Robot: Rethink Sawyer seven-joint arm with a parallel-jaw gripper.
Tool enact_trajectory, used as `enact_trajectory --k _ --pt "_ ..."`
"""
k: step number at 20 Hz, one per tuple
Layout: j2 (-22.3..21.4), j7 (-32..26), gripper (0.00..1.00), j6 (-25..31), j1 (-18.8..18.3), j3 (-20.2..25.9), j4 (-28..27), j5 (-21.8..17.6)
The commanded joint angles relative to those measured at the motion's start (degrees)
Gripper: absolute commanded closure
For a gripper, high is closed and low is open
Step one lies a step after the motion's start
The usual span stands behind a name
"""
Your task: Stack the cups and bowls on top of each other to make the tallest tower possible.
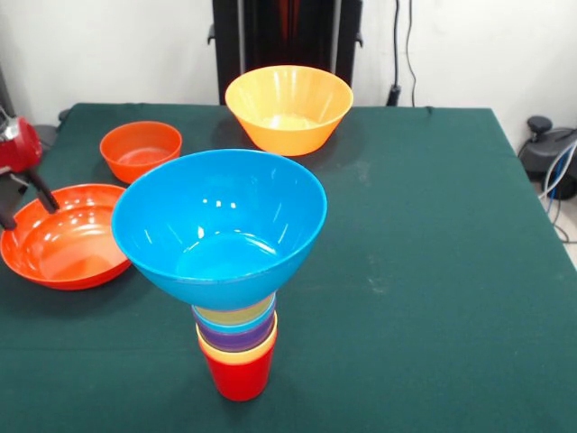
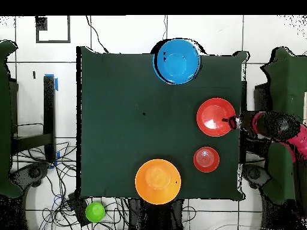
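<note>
Carefully now — the gripper (image 1: 25,194), fingers spread, straddles the shallow orange bowl (image 1: 63,236) rim; pinch squarely before lifting toward the tower (image 1: 225,262).

The blue bowl (image 1: 219,225) and the large yellow-orange bowl (image 1: 288,108) look like glossy, smooth plastic with bright highlights. The cups (image 1: 237,347) look smooth too. The table (image 1: 433,271) cover is matt green cloth.

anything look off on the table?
Yes: the large blue bowl sits top-heavy on the narrow stack of cups, far wider than its red base cup. Nothing spilled or damaged.
</note>
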Motion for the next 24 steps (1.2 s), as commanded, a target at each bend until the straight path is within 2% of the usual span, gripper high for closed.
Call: enact_trajectory --k 1,12,24 --pt "4.55 -21.78 0.0 -3.3 1.36 1.36 -1.7 -5.91" --pt "6.58 -22.65 0.0 -3.79 1.29 2.42 -3.13 -7.92" --pt "-0.77 -18.09 0.0 0.98 1.26 3.54 1.18 -5.93"
